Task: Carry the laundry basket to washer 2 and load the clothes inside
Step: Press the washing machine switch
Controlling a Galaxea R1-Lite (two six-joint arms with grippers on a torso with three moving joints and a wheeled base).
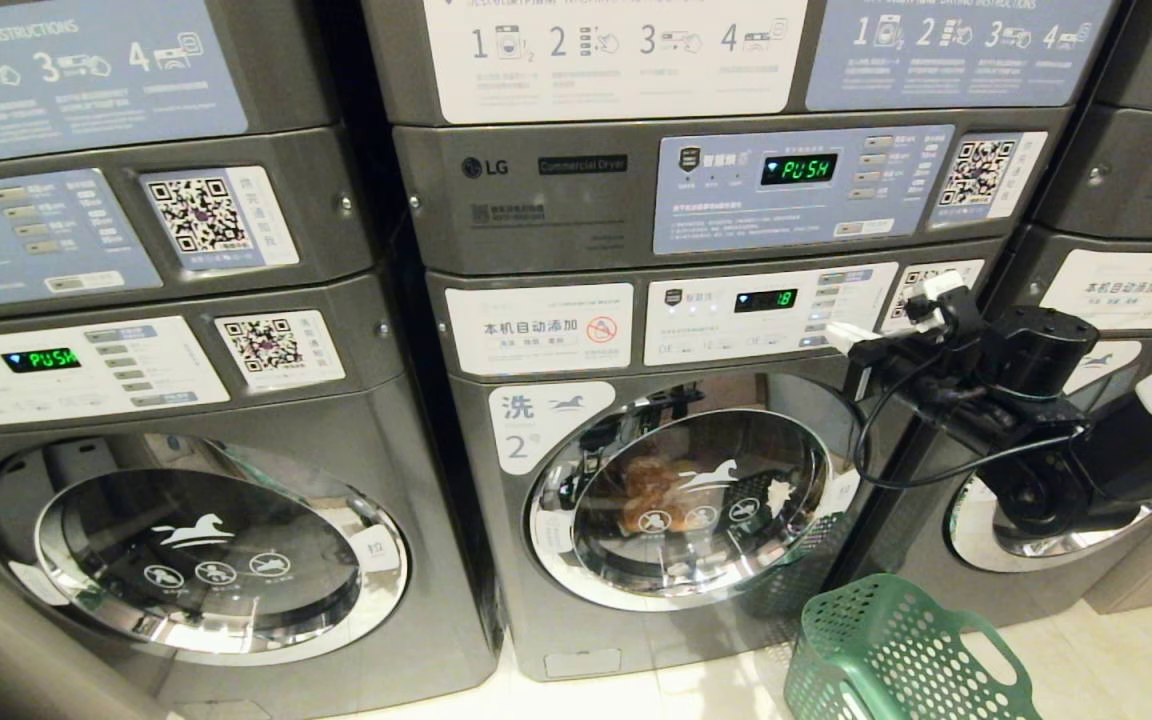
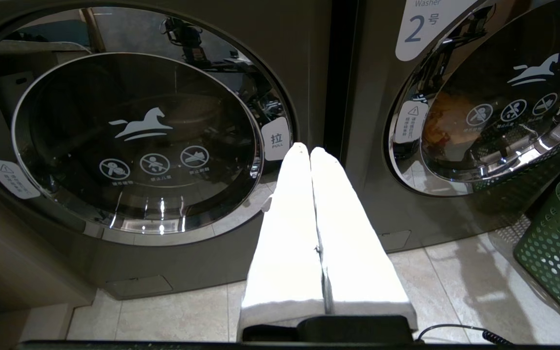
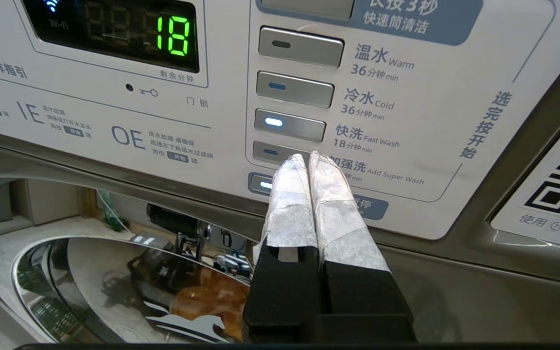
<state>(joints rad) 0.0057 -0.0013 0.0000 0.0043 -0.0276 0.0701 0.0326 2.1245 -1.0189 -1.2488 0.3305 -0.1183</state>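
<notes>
Since the laundry basket (image 1: pixel 901 655) is light, stiff plastic, it is best lifted by its looped handles; both grippers are pressed shut, empty.

A laundry shop with many machines

Big grey washers (image 1: pixel 656 480) stand in a row with dryers (image 1: pixel 716 190) stacked on top, and each has number steps, a code sticker (image 1: pixel 201 215) and a tiled floor (image 1: pixel 1116 660) below.

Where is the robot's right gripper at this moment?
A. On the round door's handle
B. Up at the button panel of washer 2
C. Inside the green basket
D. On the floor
B: the right gripper, fingers shut, sits at the buttons on the control panel of washer 2.
</notes>
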